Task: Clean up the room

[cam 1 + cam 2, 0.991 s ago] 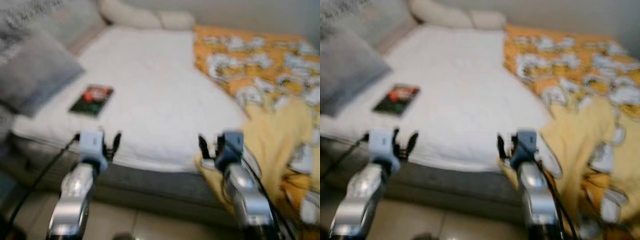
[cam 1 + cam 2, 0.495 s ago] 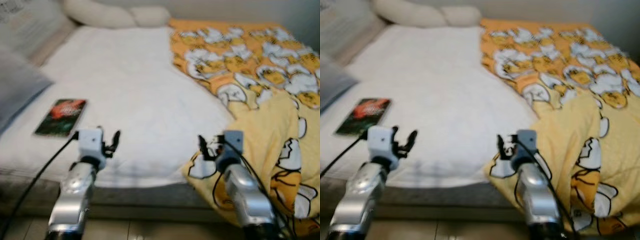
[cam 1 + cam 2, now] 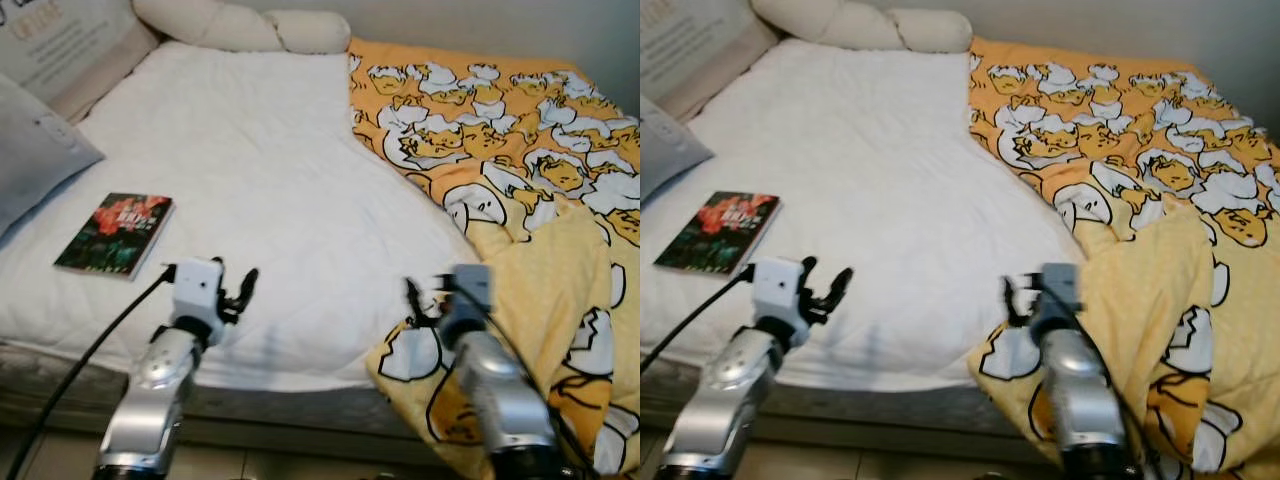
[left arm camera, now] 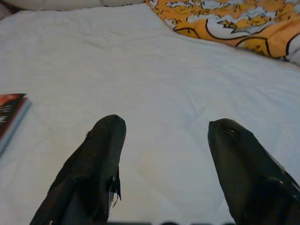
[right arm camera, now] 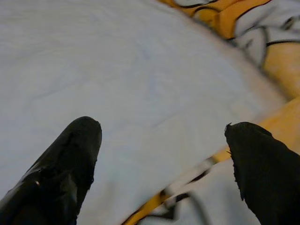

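A bed with a white sheet [image 3: 270, 170] lies before me. A yellow blanket printed with cartoon eggs [image 3: 520, 150] is bunched over the bed's right half and hangs off the front right corner. A dark book with a red cover picture [image 3: 115, 233] lies flat near the bed's left front edge. My left gripper [image 3: 232, 296] is open above the sheet's front edge, to the right of the book; the book's corner [image 4: 10, 115] shows in the left wrist view. My right gripper [image 3: 425, 300] is open at the blanket's near edge [image 5: 197, 187], holding nothing.
A grey pillow [image 3: 35, 150] rests at the left edge of the bed, with a printed cushion [image 3: 60, 45] behind it. Cream bolster pillows [image 3: 240, 25] lie along the head of the bed. A black cable [image 3: 90, 355] trails from my left arm. Tiled floor shows below the mattress.
The camera has moved closer to the bed and turned right, and the picture has sharpened. Both grippers stay raised and open, now over the bed's front edge.
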### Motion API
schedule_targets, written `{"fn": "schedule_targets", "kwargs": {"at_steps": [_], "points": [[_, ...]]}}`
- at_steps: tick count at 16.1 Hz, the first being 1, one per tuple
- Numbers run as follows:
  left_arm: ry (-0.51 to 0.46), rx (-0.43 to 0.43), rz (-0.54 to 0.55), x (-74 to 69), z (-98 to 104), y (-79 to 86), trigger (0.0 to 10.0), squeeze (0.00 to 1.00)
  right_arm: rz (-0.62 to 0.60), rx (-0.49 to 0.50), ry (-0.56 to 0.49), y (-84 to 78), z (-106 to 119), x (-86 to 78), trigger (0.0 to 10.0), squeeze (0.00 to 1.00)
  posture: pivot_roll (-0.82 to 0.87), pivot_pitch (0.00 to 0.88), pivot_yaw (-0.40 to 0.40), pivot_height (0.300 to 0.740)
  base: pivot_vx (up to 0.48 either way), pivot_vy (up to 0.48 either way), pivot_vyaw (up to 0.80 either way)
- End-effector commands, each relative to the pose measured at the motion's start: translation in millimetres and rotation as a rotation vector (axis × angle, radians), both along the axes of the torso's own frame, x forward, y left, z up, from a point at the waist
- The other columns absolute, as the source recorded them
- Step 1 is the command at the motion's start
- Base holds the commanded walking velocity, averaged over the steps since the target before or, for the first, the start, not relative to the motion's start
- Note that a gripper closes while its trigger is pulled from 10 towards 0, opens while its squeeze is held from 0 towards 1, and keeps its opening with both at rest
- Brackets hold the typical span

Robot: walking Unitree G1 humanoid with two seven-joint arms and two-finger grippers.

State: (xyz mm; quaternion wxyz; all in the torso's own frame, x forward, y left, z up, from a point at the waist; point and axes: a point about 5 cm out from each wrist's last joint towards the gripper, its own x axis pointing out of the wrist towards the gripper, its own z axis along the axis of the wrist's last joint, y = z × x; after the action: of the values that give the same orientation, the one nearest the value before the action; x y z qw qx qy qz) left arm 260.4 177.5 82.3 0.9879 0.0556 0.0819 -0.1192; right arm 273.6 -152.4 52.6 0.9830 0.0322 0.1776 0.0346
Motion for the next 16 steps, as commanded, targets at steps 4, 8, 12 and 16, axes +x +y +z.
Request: {"fn": "schedule_targets", "kwargs": {"at_steps": [4,8,12,16], "points": [[0.023,0.018,-0.059,-0.9,-2.3,-3.3,10.0,0.00,-0.032,-0.061,0.093,-13.0,-8.4,0.3,10.0,1.00,0.03,0.000,-0.018,0.740,0.000,0.000,0.00],[0.045,0.063,-0.171,0.5,-3.1,-3.5,10.0,0.00,-0.005,-0.113,0.180,-18.8,-15.7,9.1,10.0,1.00,0.03,0.000,-0.015,0.740,0.000,0.000,0.00],[0.089,0.132,-0.317,0.4,-4.7,-5.8,10.0,0.00,-0.007,-0.144,0.311,-30.6,-32.6,20.6,10.0,0.00,0.03,0.000,-0.013,0.740,0.000,0.000,0.00],[0.125,0.193,-0.506,-2.3,-3.9,-8.6,10.0,0.00,-0.023,-0.225,0.366,-44.1,-38.5,32.0,10.0,0.00,0.04,0.000,-0.011,0.740,0.000,0.000,0.00]]}}
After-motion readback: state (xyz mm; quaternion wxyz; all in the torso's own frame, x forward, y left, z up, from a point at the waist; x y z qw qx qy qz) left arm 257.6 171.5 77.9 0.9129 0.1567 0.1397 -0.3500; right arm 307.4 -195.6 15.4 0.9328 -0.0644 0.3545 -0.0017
